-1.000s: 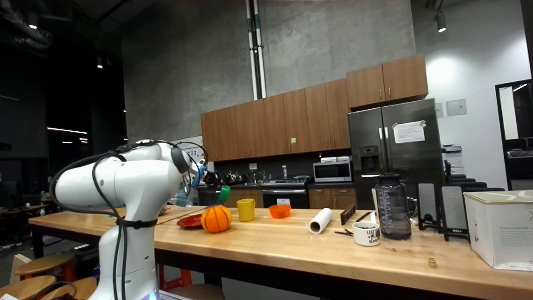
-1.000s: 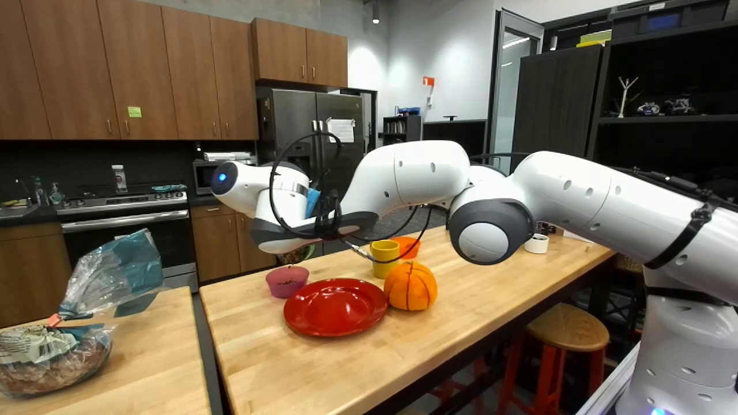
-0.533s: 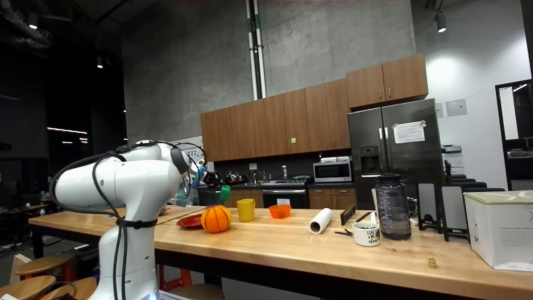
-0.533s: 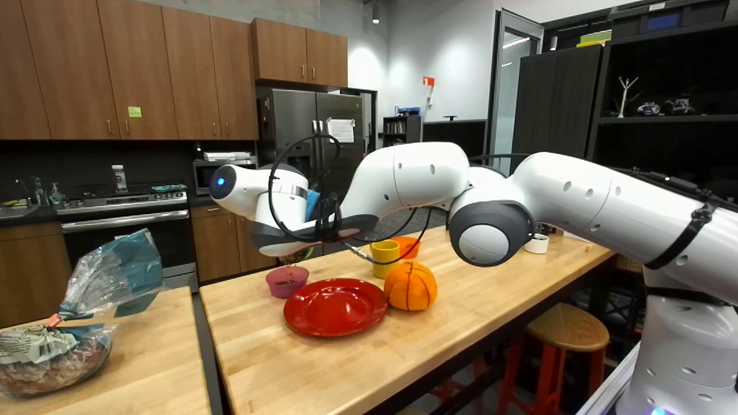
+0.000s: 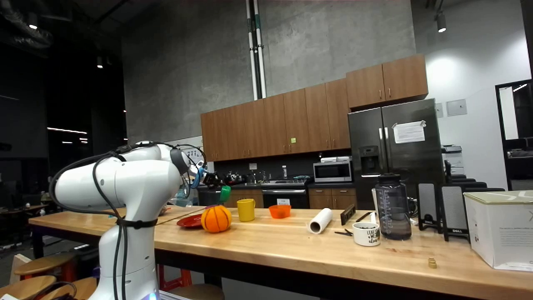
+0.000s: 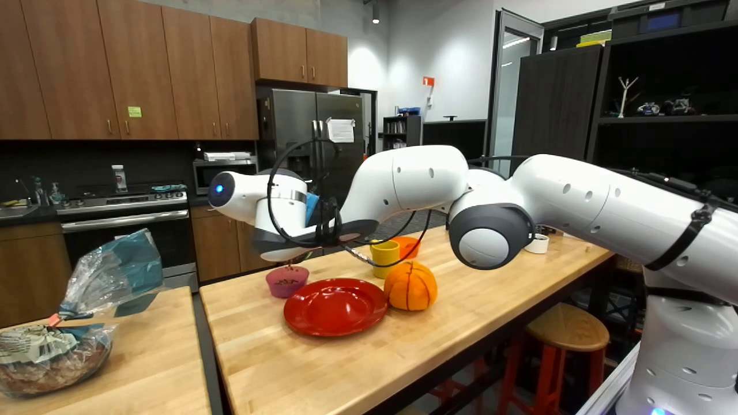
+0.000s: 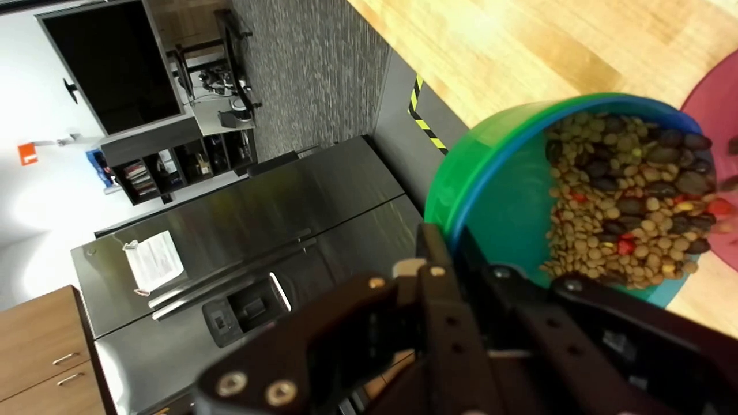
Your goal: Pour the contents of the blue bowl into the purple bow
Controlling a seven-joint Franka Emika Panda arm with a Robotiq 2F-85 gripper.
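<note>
My gripper [image 7: 450, 236] is shut on the rim of a bowl [image 7: 490, 167] that is green outside, with a blue rim and teal inside. It also shows in an exterior view [image 5: 225, 193]; no separate light-blue bowl shows. The held bowl is tilted, with lentils, dark beans and red bits [image 7: 628, 196] heaped against its lower lip. The purple bowl [image 6: 287, 282] stands on the table below, with some pieces inside and a few falling toward it. Its pinkish side shows in the wrist view [image 7: 715, 115]. My wrist hides most of the held bowl in that exterior view.
A red plate [image 6: 336, 308] lies beside the purple bowl. An orange ball [image 6: 410, 286], a yellow mug [image 6: 384, 257] and an orange bowl [image 5: 279, 211] stand nearby. A plastic bag [image 6: 57, 351] lies on the adjoining table. A paper roll [image 5: 320, 220] and white cup [image 5: 366, 233] are farther along.
My wrist has dipped slightly and the held bowl has tipped further. Pieces now fall toward the purple bowl, which holds slightly more. The other objects have not moved.
</note>
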